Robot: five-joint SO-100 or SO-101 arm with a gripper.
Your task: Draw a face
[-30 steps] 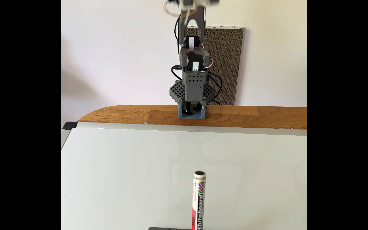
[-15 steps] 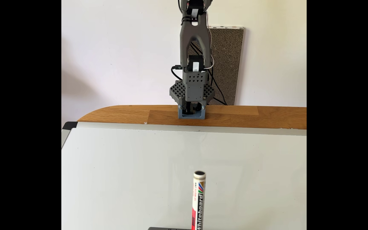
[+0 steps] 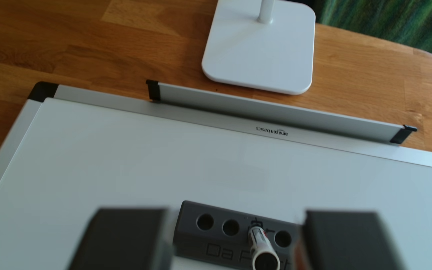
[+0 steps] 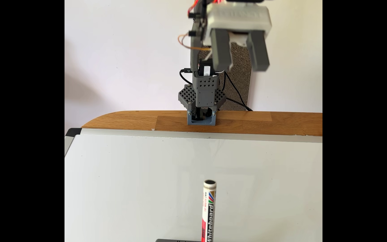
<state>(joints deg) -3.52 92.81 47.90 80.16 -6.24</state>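
Marker [image 4: 208,209] stands upright in my gray holder [image 3: 225,231], near the board's [image 4: 141,186] front edge as the fixed view shows it. In the other view the marker [image 3: 261,246] sits in the third hole from the left, its blunt end toward the camera; the other three holes in sight are bare. The holder rests on the board [image 3: 106,161], whose white face carries no strokes that I can make out.

My gripper [image 4: 243,64] hangs high in the fixed view, above the bench's [image 4: 129,121] far edge and well apart from the marker. Its two gray fingers [image 4: 221,52] stand wide open and hold nothing. In the other view the gripper [image 3: 235,249] frames the holder, one blurred finger [image 3: 121,238] at either side (neither touches it, as far as I can tell).

My base [image 4: 201,121] is fixed at the bench's far edge, just behind the board's frame. A white stand [image 3: 259,49] sits on the bench [image 3: 80,52] beyond the board's tray [image 3: 274,111]. A brown panel [image 4: 239,88] leans on the wall behind me.
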